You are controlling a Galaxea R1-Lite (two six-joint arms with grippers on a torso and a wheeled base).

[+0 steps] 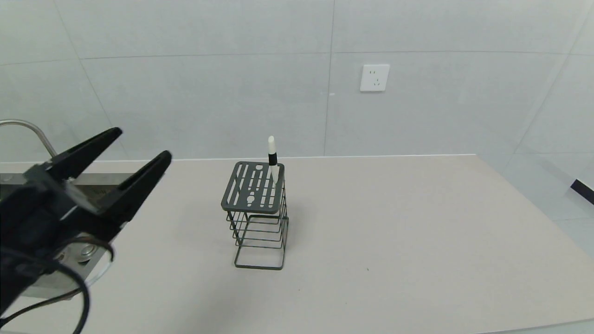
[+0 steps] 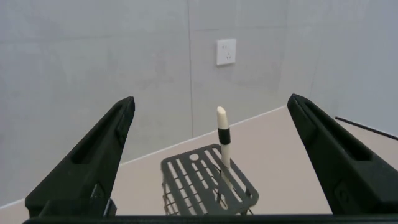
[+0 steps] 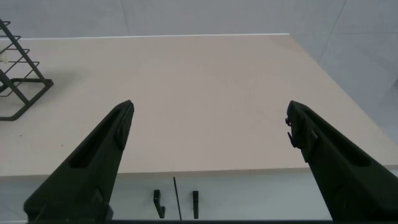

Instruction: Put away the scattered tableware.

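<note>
A dark wire cutlery rack (image 1: 256, 214) with a slotted top plate stands mid-counter. One utensil (image 1: 272, 157) with a white and black handle stands upright in a slot at its far right corner. My left gripper (image 1: 143, 144) hangs open and empty, raised to the left of the rack. The left wrist view looks between its fingers (image 2: 99, 155) at the rack (image 2: 208, 180) and the utensil (image 2: 222, 134). My right gripper (image 3: 209, 109) is open and empty, held above the counter's front edge, with a corner of the rack (image 3: 18, 81) off to one side.
A steel sink (image 1: 88, 253) with a curved faucet (image 1: 28, 126) lies at the counter's left end, under the left arm. A wall socket (image 1: 375, 77) sits on the tiled wall behind. The beige counter (image 1: 417, 241) ends at the right and front.
</note>
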